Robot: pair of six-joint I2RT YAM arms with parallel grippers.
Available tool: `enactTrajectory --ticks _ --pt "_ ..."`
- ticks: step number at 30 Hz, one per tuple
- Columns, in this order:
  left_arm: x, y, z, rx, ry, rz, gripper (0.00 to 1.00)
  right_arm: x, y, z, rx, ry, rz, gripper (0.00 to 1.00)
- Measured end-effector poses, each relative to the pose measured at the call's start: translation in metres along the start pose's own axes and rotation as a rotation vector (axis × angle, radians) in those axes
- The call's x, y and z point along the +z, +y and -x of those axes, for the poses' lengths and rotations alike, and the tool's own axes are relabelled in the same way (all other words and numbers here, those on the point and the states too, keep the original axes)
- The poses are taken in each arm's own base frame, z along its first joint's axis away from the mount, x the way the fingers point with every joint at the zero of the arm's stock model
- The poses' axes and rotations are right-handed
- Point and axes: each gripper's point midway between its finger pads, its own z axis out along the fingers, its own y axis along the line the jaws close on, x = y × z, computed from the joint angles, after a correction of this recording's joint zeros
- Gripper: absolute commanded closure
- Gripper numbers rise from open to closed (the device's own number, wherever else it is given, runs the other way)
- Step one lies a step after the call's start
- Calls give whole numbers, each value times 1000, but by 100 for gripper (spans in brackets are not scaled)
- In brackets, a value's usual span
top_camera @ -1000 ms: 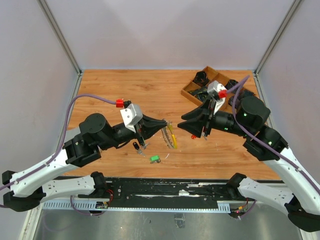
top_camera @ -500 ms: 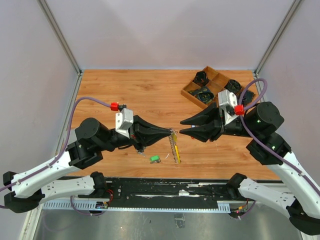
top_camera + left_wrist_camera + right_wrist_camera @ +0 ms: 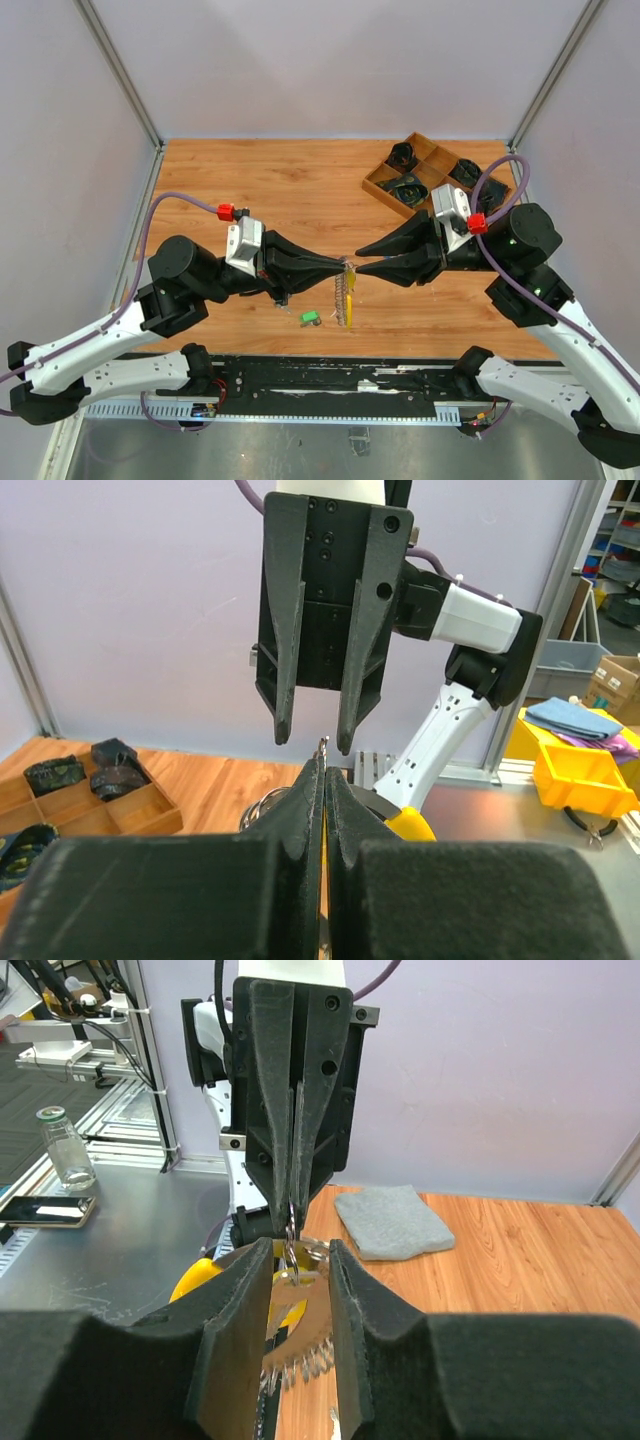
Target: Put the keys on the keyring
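Left to right, from above: my left gripper (image 3: 343,268) reaches rightward over the wooden table (image 3: 260,180), toward the middle. Its jaws are pressed fully together, pinching the top wire of the keyring (image 3: 345,297). The keyring sits at the centre of the scene and shows almost edge-on, as a narrow silvery coil with a yellow curved piece. It hangs down: the top end is caught in the left fingertips and the other end points down at the table. Just to its left, a key with a green head (image 3: 311,318) lies on the table. My right gripper (image 3: 362,262) faces the left one tip to tip, its jaws partly apart on either side of the ring's wire and gripping nothing. At far right is a wooden tray (image 3: 388,160) holding dark items.
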Motion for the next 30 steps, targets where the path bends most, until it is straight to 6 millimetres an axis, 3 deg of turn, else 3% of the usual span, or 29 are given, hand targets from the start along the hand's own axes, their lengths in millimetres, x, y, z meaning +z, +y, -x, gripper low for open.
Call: enactTrajectory --ticks 12,25,30 --pt "3 1 -5 -4 11 -2 99 4 3 -5 33 -7 36 76" --pt "3 2 -5 -4 11 -1 99 6 4 -7 51 -7 55 99" --pt "3 3 -6 0 17 6 84 5 4 -9 55 6 51 99"
